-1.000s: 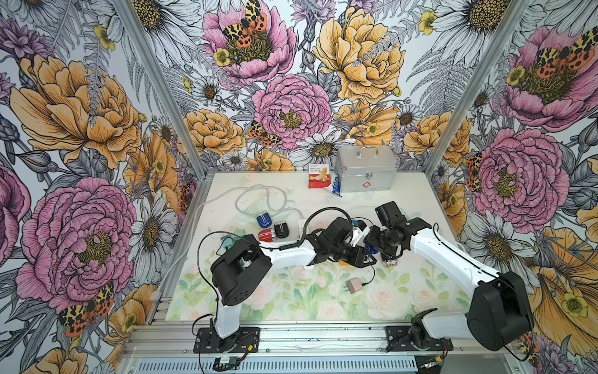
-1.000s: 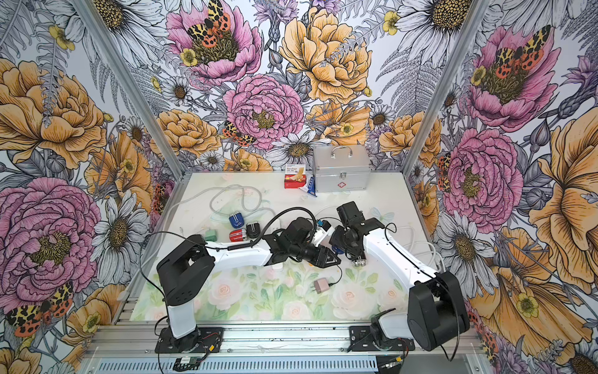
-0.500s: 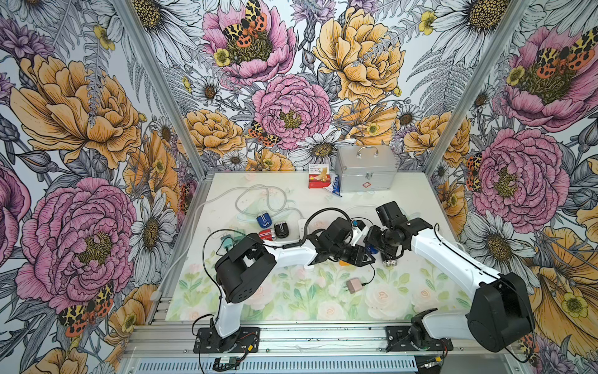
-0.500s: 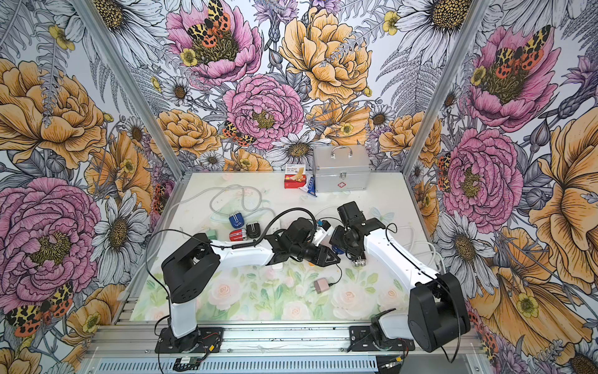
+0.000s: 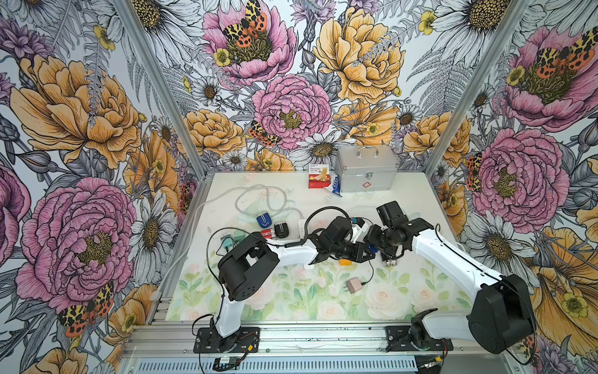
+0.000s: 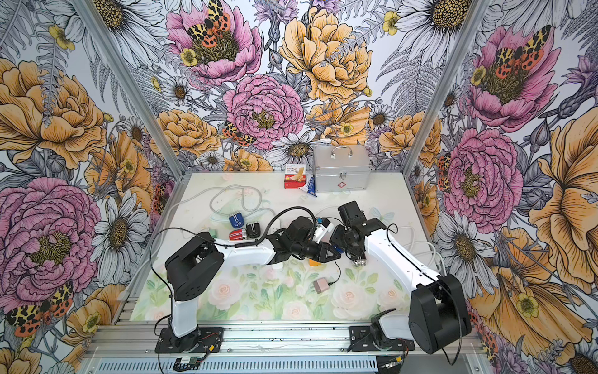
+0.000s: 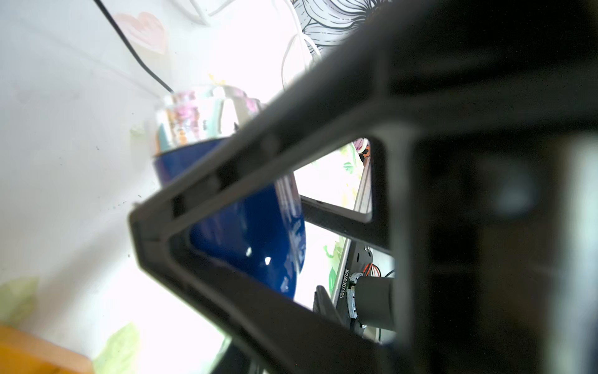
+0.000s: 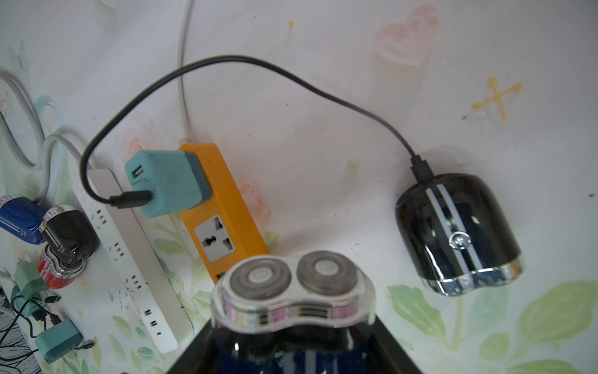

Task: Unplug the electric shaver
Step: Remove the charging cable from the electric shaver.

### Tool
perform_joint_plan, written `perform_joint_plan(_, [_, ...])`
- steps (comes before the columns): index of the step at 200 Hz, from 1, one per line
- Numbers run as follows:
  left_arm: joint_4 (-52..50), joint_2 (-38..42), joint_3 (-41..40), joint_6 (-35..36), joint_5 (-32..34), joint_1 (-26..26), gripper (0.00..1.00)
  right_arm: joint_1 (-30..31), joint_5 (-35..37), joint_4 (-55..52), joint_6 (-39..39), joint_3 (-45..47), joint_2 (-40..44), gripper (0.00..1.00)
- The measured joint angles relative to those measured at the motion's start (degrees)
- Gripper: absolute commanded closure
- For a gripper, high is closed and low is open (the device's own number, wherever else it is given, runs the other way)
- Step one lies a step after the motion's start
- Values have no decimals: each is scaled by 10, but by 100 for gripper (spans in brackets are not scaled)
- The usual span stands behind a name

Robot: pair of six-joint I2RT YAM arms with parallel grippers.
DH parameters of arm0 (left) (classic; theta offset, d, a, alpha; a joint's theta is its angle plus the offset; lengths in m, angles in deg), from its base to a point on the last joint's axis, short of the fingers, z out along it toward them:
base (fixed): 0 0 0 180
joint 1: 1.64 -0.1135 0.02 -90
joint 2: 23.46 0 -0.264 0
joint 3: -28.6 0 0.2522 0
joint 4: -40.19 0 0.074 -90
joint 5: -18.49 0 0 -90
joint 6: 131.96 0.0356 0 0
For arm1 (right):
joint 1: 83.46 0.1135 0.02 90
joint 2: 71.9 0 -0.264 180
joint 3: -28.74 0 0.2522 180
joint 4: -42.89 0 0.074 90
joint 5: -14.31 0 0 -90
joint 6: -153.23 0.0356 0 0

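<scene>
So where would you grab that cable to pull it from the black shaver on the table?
By the stiff plug at the rounded end of the black shaver, not the thin cord. Come from above, pinching its sides: it lies flat and sticks straight out, so pull along its line.

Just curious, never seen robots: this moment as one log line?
right gripper: holds blue shaver | left gripper: at shaver's base | plug: in black shaver

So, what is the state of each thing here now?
blue shaver: gripped by the right fingers.
left fingers: at the blue shaver, grip unclear.
black shaver: lying flat, cable plugged in.
teal adapter: plugged into the orange power strip, cable attached.
silver case: closed.
</scene>
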Motion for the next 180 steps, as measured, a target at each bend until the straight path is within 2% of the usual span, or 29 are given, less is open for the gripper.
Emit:
perform_joint_plan(32, [2,-5,0,-7,0,0,87,0,0,0,8,0,1,68])
perform_joint_plan(51, [2,-5,0,-12,2,0,100,0,1,0,13,0,7,68])
perform_joint_plan(180, [35,-3,-15,-12,12,3,100,-2,29,-3,49,0,12,74])
